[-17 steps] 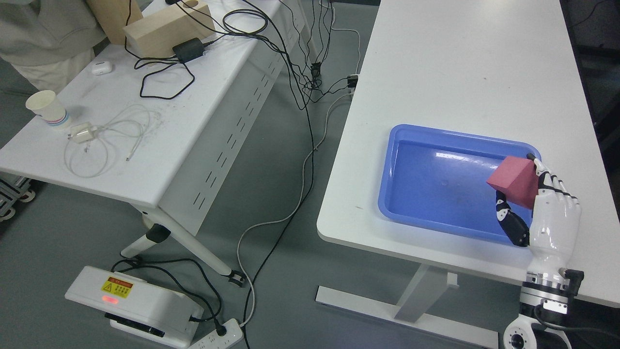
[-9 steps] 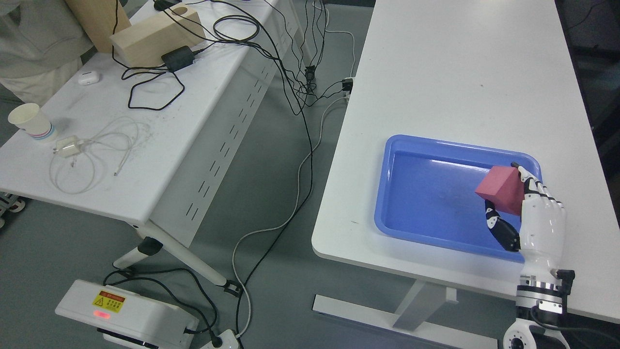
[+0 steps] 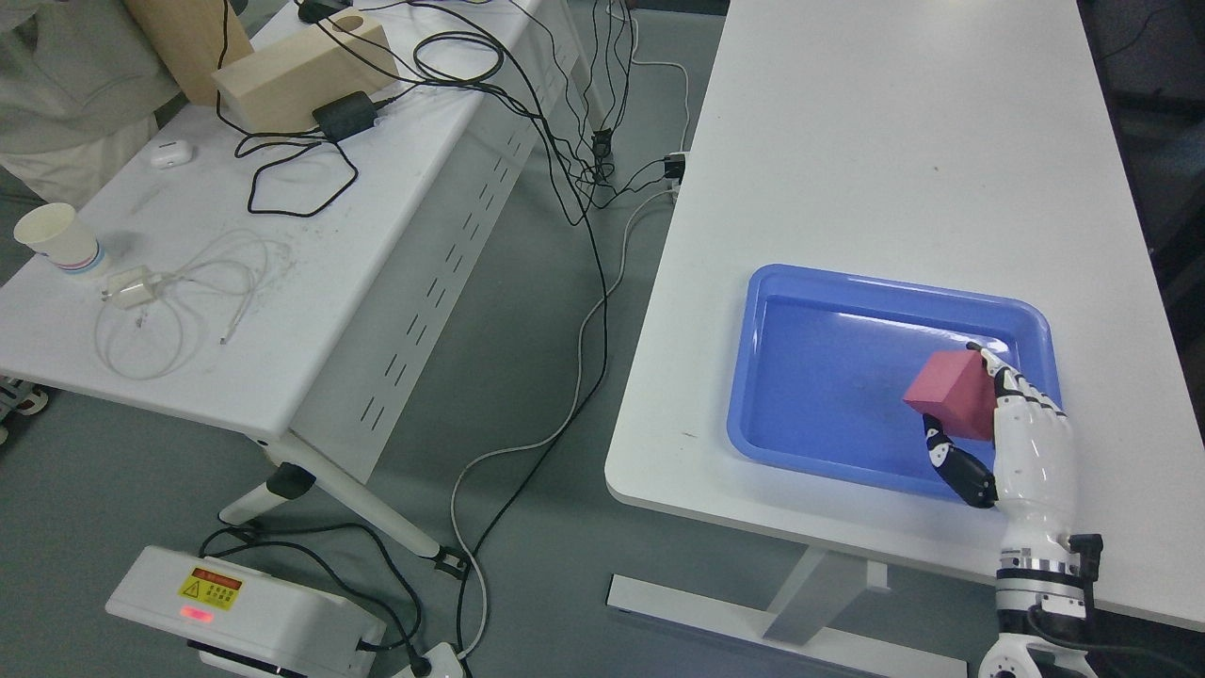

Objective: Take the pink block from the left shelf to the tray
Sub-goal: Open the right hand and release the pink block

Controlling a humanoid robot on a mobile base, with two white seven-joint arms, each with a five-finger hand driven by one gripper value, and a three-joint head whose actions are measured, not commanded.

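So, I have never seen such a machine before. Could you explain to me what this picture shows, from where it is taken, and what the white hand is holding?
The picture comes from a camera on the head of a humanoid robot, looking down at the floor and two white tables. The white and black hand at the lower right is the robot's right hand; its left arm is out of view. Its fingers grip a pink block over a blue tray that lies on the nearer table. Whether the block touches the tray floor I cannot tell. The other table, to the left, holds a paper cup, cables and a wooden block. A person stands at the top left corner.
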